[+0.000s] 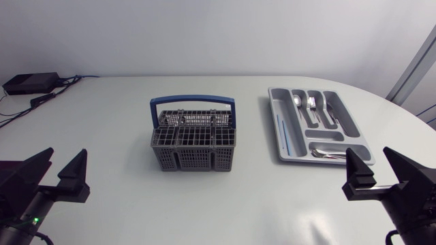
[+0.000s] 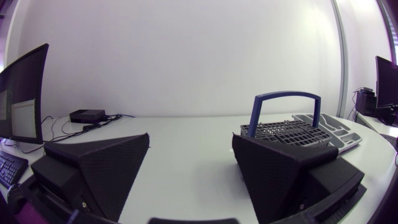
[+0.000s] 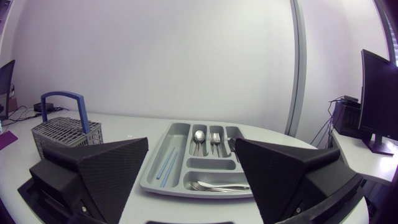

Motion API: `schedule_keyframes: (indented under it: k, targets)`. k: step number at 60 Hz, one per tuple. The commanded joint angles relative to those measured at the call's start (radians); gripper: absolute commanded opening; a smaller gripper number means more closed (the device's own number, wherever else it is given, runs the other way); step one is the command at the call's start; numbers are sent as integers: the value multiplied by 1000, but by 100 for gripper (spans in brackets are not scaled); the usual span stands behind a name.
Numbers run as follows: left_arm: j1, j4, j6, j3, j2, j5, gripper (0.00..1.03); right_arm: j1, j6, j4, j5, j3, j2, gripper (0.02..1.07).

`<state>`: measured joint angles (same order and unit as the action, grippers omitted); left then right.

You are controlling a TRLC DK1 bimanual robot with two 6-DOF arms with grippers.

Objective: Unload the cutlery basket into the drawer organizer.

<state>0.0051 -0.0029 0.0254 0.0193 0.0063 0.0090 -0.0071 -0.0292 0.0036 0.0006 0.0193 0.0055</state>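
Note:
The grey cutlery basket (image 1: pixel 193 138) with a blue handle stands mid-table; I see no cutlery sticking out of it. It also shows ahead of my left gripper (image 2: pixel 189 163) as the basket (image 2: pixel 287 127). The grey drawer organizer (image 1: pixel 286 153) lies to its right and holds a spoon (image 1: pixel 298 103), a fork (image 1: pixel 313 104), a dark-handled piece (image 1: pixel 328 109), a blue straw (image 1: pixel 285 135) and cutlery in the front compartment (image 1: pixel 328 154). My left gripper (image 1: pixel 57 170) is open near the front left. My right gripper (image 1: pixel 378 169) is open at the front right, close to the organizer (image 3: pixel 163 181).
A black box (image 1: pixel 30 83) with cables sits at the table's back left corner. Bare white tabletop lies between the grippers and in front of the basket.

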Motion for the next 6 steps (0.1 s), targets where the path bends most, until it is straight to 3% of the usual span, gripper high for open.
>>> schedule_keyframes:
  k: [1,6]
  targets:
    - [-5,3,-25,-19,-6,-9,99,7,29,-4,-1,-19,-6,103]
    - [-5,3,-25,-19,-6,-9,99,7,29,-4,-1,-19,-6,103]
